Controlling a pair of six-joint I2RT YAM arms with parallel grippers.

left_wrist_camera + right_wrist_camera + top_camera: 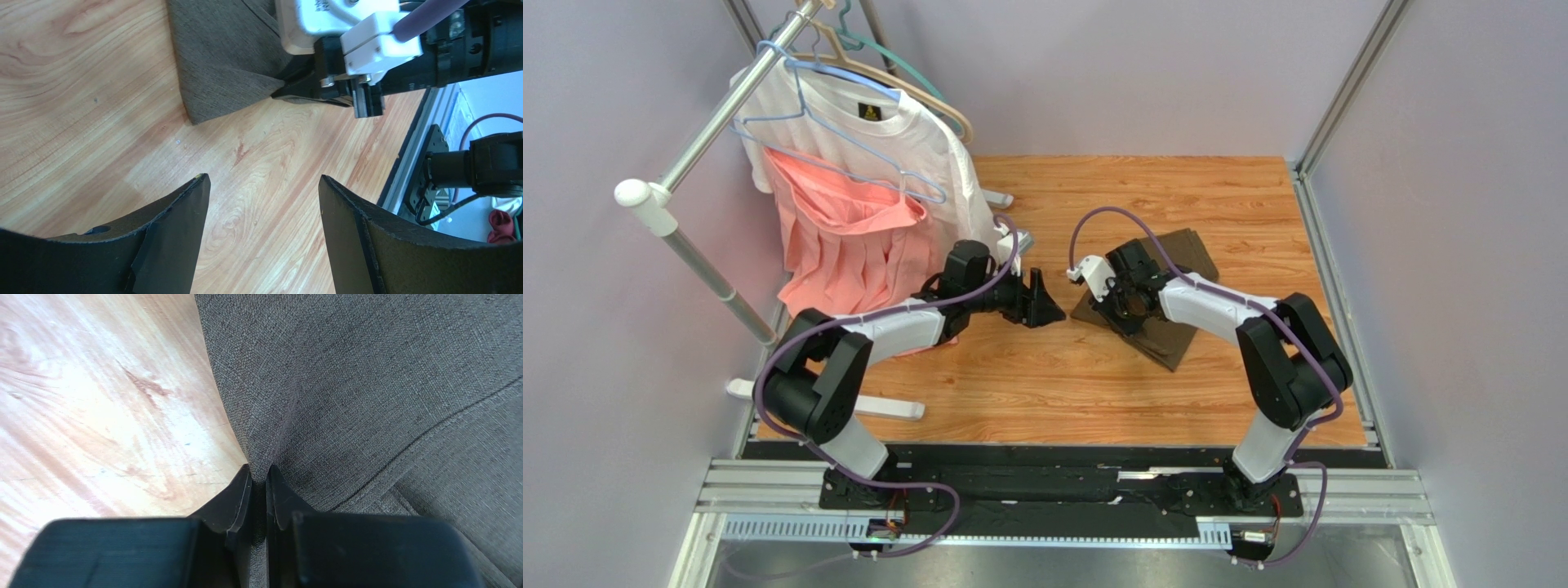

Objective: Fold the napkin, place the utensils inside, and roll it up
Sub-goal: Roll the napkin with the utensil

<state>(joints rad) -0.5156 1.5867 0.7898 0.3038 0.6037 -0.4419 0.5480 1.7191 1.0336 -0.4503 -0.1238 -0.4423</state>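
**Right tool pinched on the napkin's edge, left tool open beside it**

From my station, I saw the napkin (1182, 255) lying on the right-centre part of the tabletop (1075, 392), a dark olive-brown cloth set at an angle to the edges. The right tool (258, 478) was down at the cloth's left edge, its fingers drawn together with a ridge of fabric clamped between them. The weave puckered up into the tips in the right wrist view. The left tool (264, 184) hung over bare wood just left of the napkin, its fingers standing well apart and holding nothing. It pointed towards the right tool, and the two were near but not touching. At the far left, a white T-shirt (916, 147) and a pink garment (848, 245) hung from a rack.
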